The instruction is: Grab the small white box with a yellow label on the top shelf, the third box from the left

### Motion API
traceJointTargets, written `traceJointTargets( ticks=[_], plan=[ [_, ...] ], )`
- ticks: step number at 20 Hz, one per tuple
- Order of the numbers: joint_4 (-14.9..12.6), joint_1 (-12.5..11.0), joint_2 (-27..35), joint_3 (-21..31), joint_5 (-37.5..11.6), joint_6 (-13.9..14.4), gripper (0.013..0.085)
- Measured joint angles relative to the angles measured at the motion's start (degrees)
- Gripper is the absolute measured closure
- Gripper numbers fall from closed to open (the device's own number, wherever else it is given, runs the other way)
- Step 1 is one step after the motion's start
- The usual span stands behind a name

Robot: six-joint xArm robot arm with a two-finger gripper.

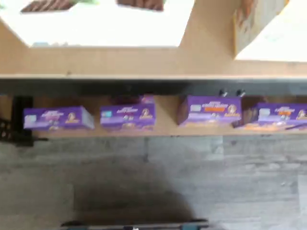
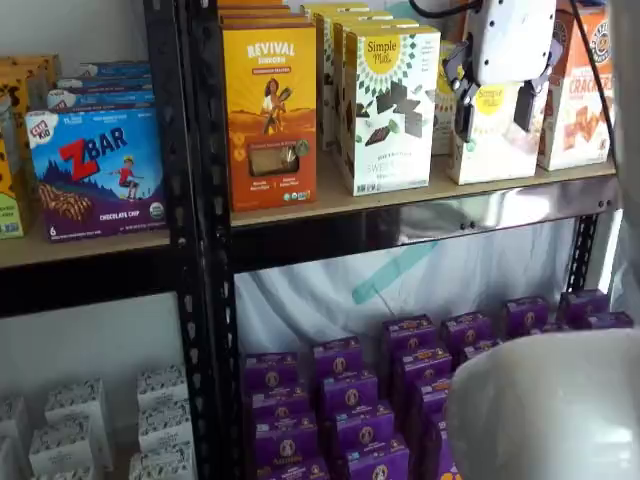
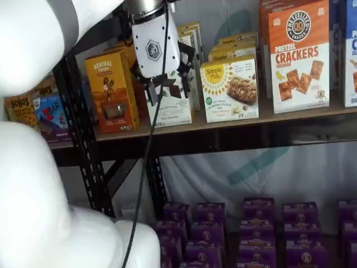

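the robot's white-bodied gripper hangs in front of the top shelf, its two black fingers spread with a plain gap between them and nothing held. in a shelf view they straddle the face of the small white box, which stands upright on the tan board with its yellow sunburst circle showing between the fingers; whether the fingers touch the carton cannot be told. the same box appears clear of the gripper in a shelf view, shorter than its neighbours, with a cookie picture on its front. to its left stands a taller white box patterned with dark chocolate pieces, then a yellow revival box; to its right, an orange-topped pretzel crackers box. purple boxes sit in rows on the level below. the wrist view looks down past the shelf's front edge onto white box tops, purple boxes and a grey plank floor, all blurred.
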Motion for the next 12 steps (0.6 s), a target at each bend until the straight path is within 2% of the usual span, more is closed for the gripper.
traceJointTargets(
  ticks=[7, 12],
  plan=[
    [1.87, -8.03, 5.70, -2.76, -5.72, -7.53, 0.0130],
    [3.22, -11.45, 8.78, -4.53, -6.71, -10.88, 0.0130]
  ],
)
